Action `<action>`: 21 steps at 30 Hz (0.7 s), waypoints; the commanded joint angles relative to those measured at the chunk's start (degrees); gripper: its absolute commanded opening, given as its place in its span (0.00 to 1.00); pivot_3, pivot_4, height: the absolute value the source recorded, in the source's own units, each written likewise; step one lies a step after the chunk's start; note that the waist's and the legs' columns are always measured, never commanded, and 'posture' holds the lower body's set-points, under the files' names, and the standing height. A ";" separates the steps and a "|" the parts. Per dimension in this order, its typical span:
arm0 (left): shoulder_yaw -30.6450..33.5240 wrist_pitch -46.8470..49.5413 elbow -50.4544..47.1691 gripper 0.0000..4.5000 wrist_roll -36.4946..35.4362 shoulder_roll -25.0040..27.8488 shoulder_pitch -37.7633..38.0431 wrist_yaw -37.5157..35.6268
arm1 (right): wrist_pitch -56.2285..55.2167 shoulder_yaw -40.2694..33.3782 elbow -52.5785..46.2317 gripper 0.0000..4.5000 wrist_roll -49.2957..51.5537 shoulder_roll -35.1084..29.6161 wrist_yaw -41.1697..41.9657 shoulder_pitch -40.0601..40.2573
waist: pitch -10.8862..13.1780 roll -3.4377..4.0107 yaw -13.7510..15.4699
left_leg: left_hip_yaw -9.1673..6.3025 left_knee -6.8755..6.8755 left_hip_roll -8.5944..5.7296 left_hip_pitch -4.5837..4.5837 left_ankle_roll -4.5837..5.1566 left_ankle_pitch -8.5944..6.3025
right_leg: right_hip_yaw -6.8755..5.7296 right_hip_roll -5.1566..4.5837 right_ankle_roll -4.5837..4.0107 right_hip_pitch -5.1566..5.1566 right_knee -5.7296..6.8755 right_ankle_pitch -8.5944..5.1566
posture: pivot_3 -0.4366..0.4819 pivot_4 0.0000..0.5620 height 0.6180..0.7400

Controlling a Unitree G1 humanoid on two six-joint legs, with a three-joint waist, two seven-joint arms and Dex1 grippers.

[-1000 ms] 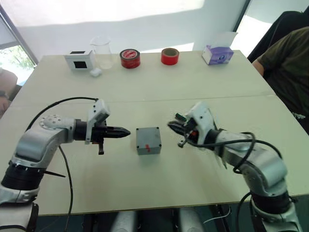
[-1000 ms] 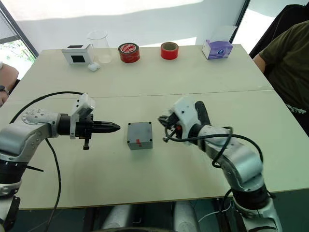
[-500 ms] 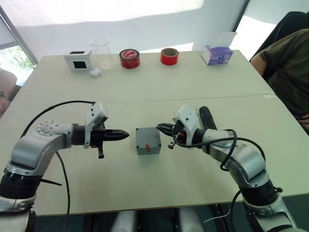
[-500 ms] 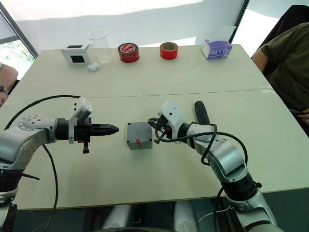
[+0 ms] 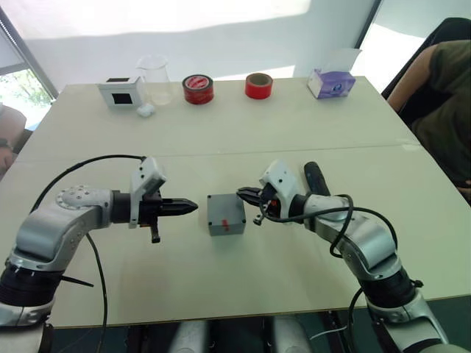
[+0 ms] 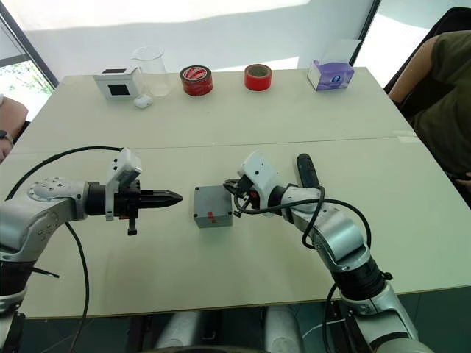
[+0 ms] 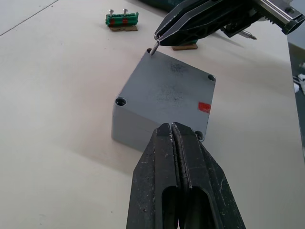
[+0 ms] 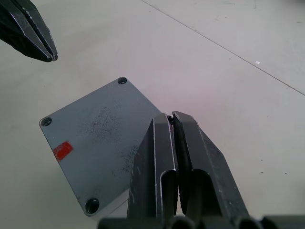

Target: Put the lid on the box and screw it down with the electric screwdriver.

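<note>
Lid (image 7: pixel 167 90) sits on box (image 5: pixel 225 213) mid-table (image 5: pixel 243 294); right end effector (image 7: pixel 158 40) pinches a screw (image 7: pixel 153 48) at the corner hole, so keep it vertical and seated before releasing; left end effector (image 5: pixel 193 206) pressed together, empty, just beside the box.

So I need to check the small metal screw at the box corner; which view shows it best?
Left wrist view: the small metal screw hangs from the right pincer above the grey plastic box. In the other views it is too small or hidden.

beige table (image 5: pixel 309 125), grey box (image 5: pixel 225 212), tape rolls (image 5: pixel 198 89)
</note>
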 commanded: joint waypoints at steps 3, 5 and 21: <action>1.80 -0.61 -1.24 0.00 -0.60 0.85 -0.37 -0.15 | -1.13 -1.24 -0.83 0.01 -0.70 0.11 -0.12 -0.03 | 0.00 0.00 0.03 | 0.00 0.00 0.00 0.00 0.00 0.00 | 0.00 0.00 0.00 0.00 0.00 0.00 | 0.48 0.27 1.00; 1.69 -0.74 -1.13 0.00 -0.50 0.83 -0.46 -0.19 | -1.09 -1.50 -0.90 0.01 -0.79 0.06 -0.20 0.14 | 0.00 0.00 0.03 | 0.00 0.00 0.00 0.00 0.00 0.00 | 0.00 0.00 0.00 0.00 0.00 0.00 | 0.48 0.27 1.00; 1.35 -0.93 -0.88 0.00 -0.30 0.62 -0.83 -0.19 | -1.46 -1.14 0.18 0.01 -1.97 0.23 -0.11 0.76 | 0.00 0.00 0.02 | 0.00 0.00 0.00 0.00 0.00 0.00 | 0.00 0.00 0.00 0.00 0.00 0.00 | 0.48 0.27 1.00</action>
